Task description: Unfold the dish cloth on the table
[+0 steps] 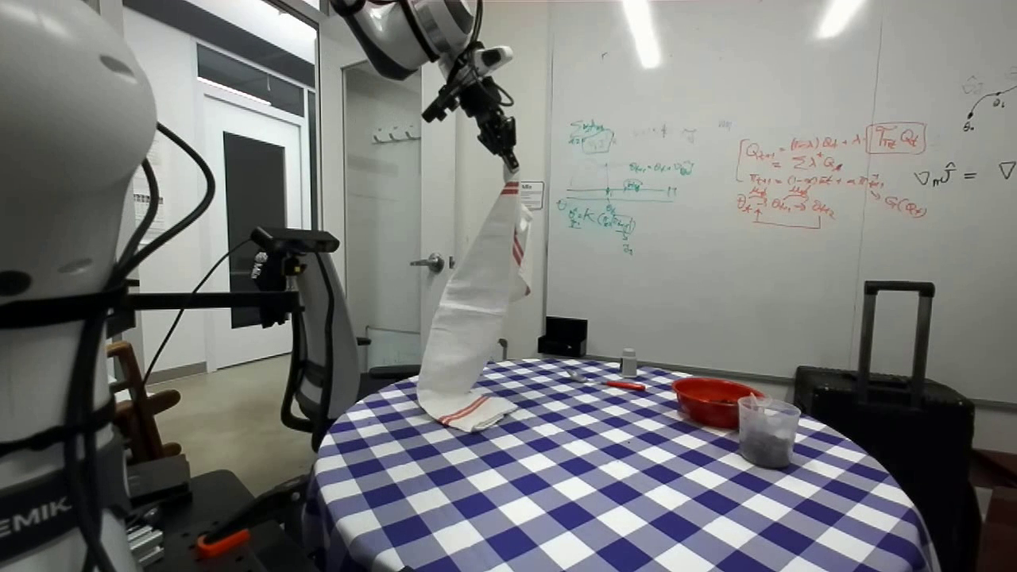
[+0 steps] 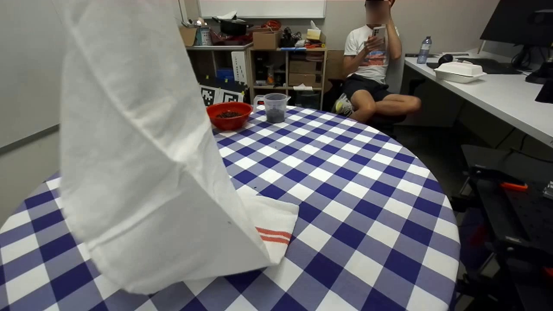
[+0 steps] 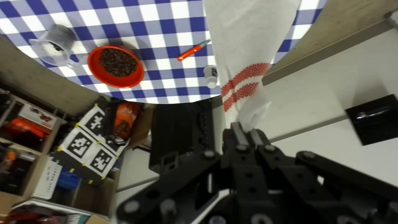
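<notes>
The dish cloth (image 1: 474, 294) is white with red double stripes near its ends. My gripper (image 1: 512, 167) is high above the far left part of the table (image 1: 604, 500) and is shut on one end of the cloth. The cloth hangs down as a long folded strip. Its lower end bends and rests on the table with a striped edge showing. In an exterior view the cloth (image 2: 147, 181) is close to the camera, and the gripper is out of view there. In the wrist view the fingertips (image 3: 246, 132) pinch the cloth (image 3: 248, 34) beyond its red stripes.
A red bowl (image 1: 707, 409) of dark beans and a clear measuring cup (image 1: 768, 437) stand at the table's right side. A red-handled utensil (image 3: 190, 53) and a small shaker (image 3: 210, 74) lie near the cloth. A whiteboard (image 1: 715, 270) stands behind the table. A person (image 2: 371, 56) sits beyond it.
</notes>
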Available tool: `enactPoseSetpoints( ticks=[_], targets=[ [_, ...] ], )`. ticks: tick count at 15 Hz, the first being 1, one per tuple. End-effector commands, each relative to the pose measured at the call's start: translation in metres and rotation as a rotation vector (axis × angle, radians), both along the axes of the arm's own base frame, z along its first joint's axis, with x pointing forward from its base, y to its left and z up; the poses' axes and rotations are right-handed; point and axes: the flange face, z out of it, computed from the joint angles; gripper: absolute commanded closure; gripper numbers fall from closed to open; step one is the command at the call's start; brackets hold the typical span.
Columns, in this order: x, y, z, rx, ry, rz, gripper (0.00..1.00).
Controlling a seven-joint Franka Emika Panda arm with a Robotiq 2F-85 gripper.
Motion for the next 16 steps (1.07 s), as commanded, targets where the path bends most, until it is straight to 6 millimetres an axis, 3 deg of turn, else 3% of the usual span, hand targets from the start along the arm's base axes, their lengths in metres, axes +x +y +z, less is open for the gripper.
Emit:
enactPoseSetpoints(
  ticks=[1,5,11,16],
  targets=[
    [-0.004,-0.087,-0.001,0.030,-0.021,-0.186,0.99],
    [-0.001,-0.156,-0.029,0.113,-0.080,-0.390,0.99],
    [0.000,-0.236,-0.108,0.204,-0.153,-0.604,0.99],
    [-0.008,-0.292,-0.153,0.229,-0.225,-0.750,0.99]
  ],
)
